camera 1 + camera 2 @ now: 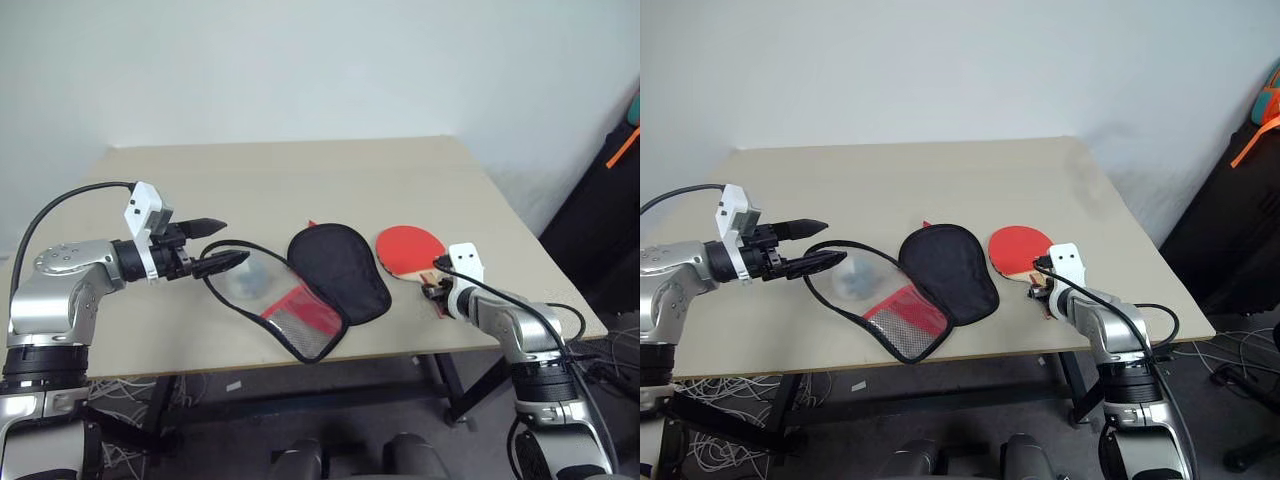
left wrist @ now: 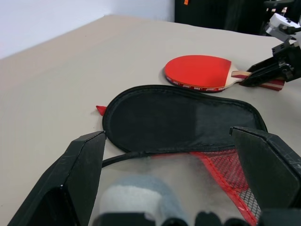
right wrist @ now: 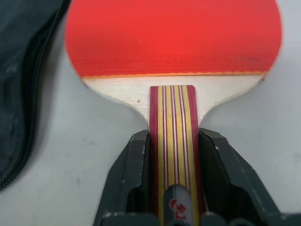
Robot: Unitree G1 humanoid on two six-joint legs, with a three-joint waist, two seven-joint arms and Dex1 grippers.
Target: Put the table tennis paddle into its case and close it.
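Unreadable print along paddle edge

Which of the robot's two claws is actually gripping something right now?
The right gripper: its two black fingers press both sides of the table tennis paddle handle. The left gripper is spread open above the edge of the case, holding nothing.

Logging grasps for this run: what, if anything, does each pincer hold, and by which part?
The right pincer is closed on the table tennis paddle by its striped wooden handle. The left pincer is open above the case, holding nothing.
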